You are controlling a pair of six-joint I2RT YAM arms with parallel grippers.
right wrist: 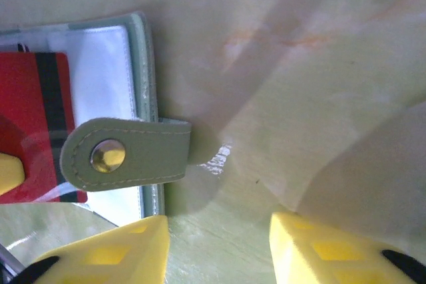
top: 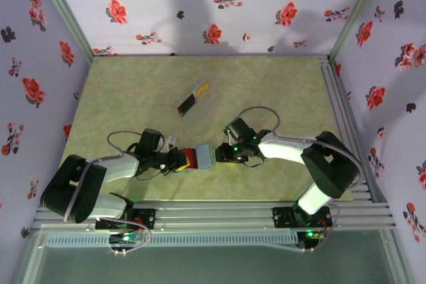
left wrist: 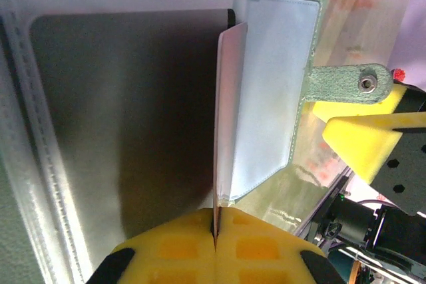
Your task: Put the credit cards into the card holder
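Yellow, ribbed plastic fingers (left wrist: 173, 247) of the left gripper (left wrist: 215, 224) are closest in the left wrist view. They are pressed together and clamp a thin, stiff red card (left wrist: 222, 118), seen there edge-on as a pale line. From above, this card shows as a small red rectangle in front of the left gripper. The right wrist view shows a dark stripe across its face.

Farther back, two loose cards lie end to end on a slant on the tabletop (top: 133, 98), a smooth green-yellow surface with a marbled look. One is a dark card (top: 187, 105) with pale marks and, to its right, there is a yellow card (top: 202, 87). Both are flat and well apart from the grippers.

To the right of the red card is the card holder (left wrist: 120, 98), lying open. It has a grey-green leather-like cover, stitched clear plastic sleeves and a dark inner panel. The far end of the red card reaches in between the sleeves, but I cannot tell if it is already inside a pocket. A rounded strap (right wrist: 140, 157) with a shiny metal snap (right wrist: 106, 155) lies across the holder's right edge.

Just right of it, the right gripper (right wrist: 219, 247) has its two yellow fingers apart, with bare tabletop between them.
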